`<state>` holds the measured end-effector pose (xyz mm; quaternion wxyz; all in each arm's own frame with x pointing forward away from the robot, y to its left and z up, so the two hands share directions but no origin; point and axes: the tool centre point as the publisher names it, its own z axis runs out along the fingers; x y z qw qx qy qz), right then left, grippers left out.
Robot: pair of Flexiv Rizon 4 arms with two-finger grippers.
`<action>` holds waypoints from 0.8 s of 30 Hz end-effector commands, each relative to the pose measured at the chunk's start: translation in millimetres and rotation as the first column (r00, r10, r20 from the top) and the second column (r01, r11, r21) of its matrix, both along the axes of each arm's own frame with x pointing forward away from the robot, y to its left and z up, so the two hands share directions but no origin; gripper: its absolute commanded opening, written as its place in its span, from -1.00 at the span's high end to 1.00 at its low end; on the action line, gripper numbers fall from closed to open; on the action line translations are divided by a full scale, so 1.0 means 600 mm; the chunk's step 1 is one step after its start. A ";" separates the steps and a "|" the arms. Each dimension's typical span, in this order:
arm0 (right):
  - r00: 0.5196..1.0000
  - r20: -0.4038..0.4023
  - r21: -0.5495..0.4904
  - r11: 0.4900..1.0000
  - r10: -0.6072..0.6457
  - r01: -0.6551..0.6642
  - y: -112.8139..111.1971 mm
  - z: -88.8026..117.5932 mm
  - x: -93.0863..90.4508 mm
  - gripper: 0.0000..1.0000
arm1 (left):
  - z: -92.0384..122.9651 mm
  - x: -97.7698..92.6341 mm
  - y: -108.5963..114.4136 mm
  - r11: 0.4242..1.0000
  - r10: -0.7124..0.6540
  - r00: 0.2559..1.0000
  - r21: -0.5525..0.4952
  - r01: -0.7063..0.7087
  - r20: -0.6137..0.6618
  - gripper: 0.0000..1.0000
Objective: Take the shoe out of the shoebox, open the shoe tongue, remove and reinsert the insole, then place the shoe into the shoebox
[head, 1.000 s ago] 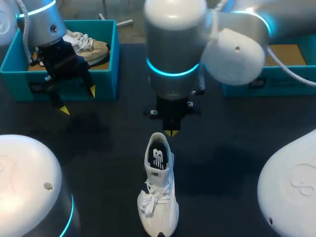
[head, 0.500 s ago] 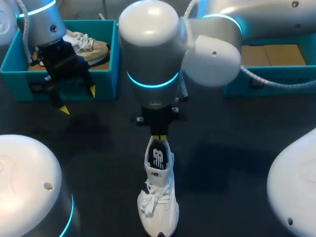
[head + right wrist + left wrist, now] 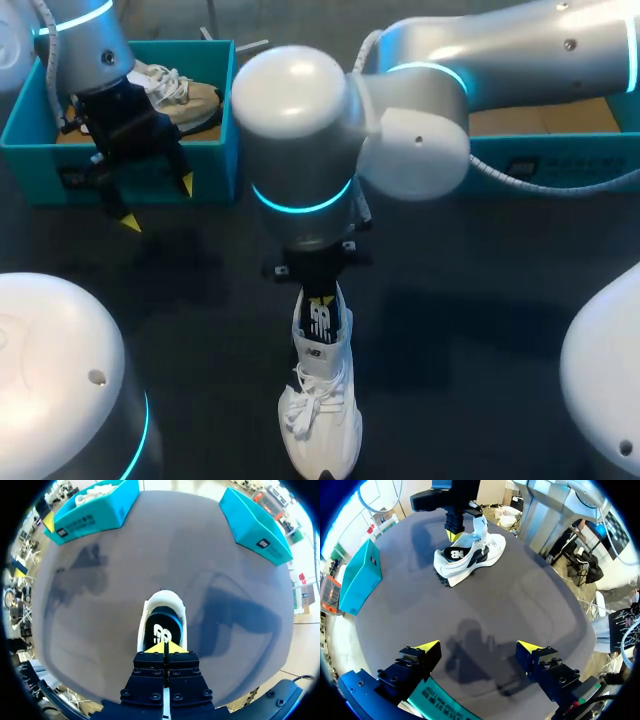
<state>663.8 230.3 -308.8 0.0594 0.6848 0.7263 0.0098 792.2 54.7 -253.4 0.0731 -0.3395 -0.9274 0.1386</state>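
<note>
On the dark counter (image 3: 200, 300), the right arm (image 3: 300, 150) points down at the white shoe (image 3: 322, 400), right jaws pressed together; left jaws spread.

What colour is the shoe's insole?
The insole is black with a white mark, clearest in the right wrist view.

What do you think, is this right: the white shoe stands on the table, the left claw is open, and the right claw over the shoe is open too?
Not quite. The right claw is shut, yellow tips pressed together over the white shoe, as the right wrist view shows. The shoe does stand on the table, and the left claw is open.
</note>
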 end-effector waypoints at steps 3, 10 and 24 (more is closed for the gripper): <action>0.969 0.172 -0.064 0.980 -0.176 0.189 0.027 -0.033 -0.015 1.00 | 0.000 -0.001 0.001 1.000 0.001 1.000 0.002 -0.001 0.002 -1.00; 0.956 0.209 -0.124 0.965 -0.204 0.232 0.021 -0.050 -0.007 1.00 | 0.000 -0.001 0.001 1.000 0.001 1.000 0.002 -0.001 0.002 -1.00; 0.931 0.254 -0.202 0.927 -0.262 0.316 -0.007 -0.053 -0.016 1.00 | 0.000 -0.001 0.001 1.000 0.001 1.000 0.002 -0.001 0.002 -1.00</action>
